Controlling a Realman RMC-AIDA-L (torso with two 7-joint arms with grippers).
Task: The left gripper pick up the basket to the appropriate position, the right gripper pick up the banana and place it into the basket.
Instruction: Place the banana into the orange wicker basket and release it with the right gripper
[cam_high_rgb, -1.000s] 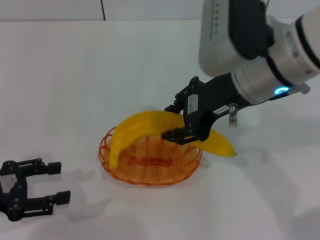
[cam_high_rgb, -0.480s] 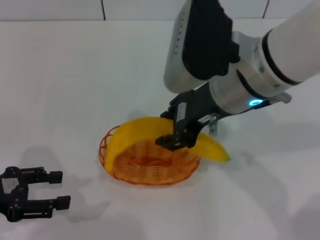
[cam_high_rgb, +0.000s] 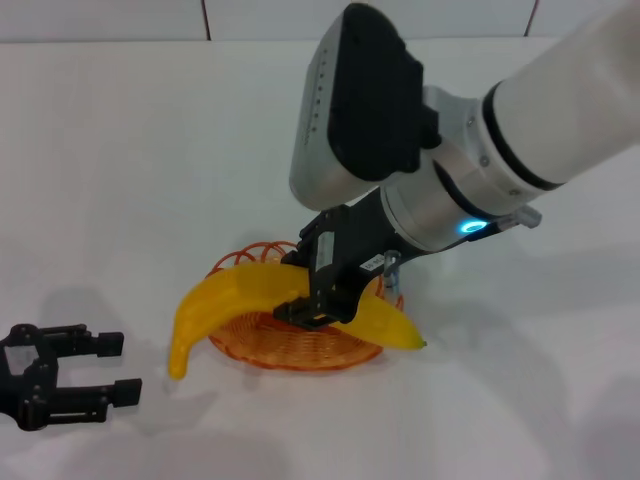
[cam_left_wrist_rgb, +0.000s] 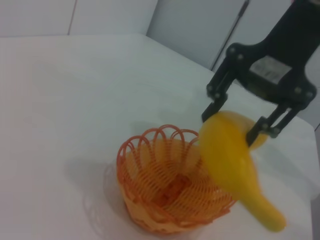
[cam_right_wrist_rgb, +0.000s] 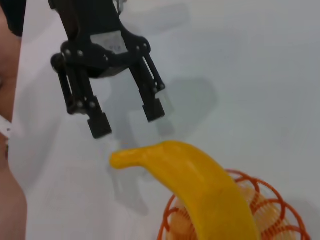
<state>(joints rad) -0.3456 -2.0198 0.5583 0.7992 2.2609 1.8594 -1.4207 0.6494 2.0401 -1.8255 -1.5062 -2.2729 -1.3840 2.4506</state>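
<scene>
Banana (cam_high_rgb: 262, 295) hangs across the basket's (cam_high_rgb: 255, 346) near rim, one end jutting out past it toward the left gripper (cam_high_rgb: 62, 385), which waits spread and empty above the table; the right gripper (cam_high_rgb: 312, 296) pinches the smooth yellow curve mid-length, and letting go here could tip it out

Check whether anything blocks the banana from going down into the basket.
Nothing visible does. The right gripper holds the banana across the basket, both ends overhanging its rim.
</scene>
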